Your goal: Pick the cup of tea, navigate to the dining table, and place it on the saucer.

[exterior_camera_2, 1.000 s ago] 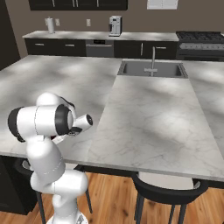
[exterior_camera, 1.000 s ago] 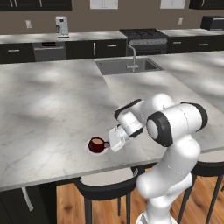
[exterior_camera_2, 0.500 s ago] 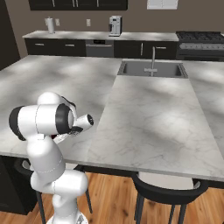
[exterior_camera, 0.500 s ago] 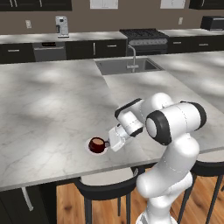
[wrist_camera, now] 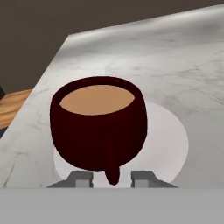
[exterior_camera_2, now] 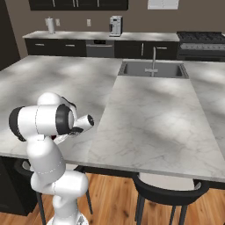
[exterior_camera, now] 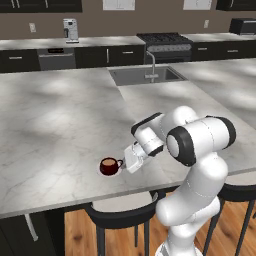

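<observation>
The maroon cup [wrist_camera: 98, 127] of tea sits on the white saucer [wrist_camera: 168, 142]; the hand [wrist_camera: 112, 178] stands slightly parted around its handle.

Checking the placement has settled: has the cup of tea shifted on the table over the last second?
No. The cup of tea sits on the saucer, equally near the dining table front edge.

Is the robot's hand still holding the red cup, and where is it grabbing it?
No. The gripper has opened; its fingertips stand apart on either side of the cup of tea's handle. The cup sits on the saucer.
</observation>
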Available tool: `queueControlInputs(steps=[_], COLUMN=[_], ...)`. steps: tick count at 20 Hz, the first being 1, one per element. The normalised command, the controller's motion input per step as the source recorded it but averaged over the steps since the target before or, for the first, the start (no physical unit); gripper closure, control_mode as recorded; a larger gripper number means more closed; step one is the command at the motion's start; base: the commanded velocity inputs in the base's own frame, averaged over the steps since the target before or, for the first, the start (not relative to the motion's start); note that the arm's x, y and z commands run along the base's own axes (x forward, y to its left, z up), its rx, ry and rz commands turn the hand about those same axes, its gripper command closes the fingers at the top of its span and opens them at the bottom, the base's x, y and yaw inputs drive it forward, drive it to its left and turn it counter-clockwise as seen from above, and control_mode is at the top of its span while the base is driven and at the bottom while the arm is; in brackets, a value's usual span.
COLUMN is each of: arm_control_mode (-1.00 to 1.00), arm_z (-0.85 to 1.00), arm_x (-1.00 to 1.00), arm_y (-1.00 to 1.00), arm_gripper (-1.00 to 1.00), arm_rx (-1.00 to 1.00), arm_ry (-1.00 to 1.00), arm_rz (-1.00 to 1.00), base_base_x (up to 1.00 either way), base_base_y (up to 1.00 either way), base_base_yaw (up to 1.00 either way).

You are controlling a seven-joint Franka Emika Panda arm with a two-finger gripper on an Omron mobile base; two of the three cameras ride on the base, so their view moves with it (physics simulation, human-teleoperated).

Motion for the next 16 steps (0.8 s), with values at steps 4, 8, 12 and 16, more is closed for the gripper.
queueControlInputs(steps=[4, 8, 12, 16], arm_control_mode=[-1.00, -1.00, -1.00, -1.00], arm_z=[0.00, 0.00, 0.13, 0.71], arm_x=[0.00, 0.00, -0.16, -0.52], arm_y=[0.00, 0.00, 0.00, -0.01], arm_gripper=[-1.00, -1.00, -1.00, -1.00], arm_rx=[0.00, 0.00, 0.00, 0.01], arm_ry=[0.00, 0.00, -0.02, -0.10], arm_rz=[0.00, 0.00, 0.00, 0.00], base_base_x=[0.00, 0.00, 0.00, 0.00], base_base_y=[0.00, 0.00, 0.00, 0.00], base_base_yaw=[0.00, 0.00, 0.00, 0.00])
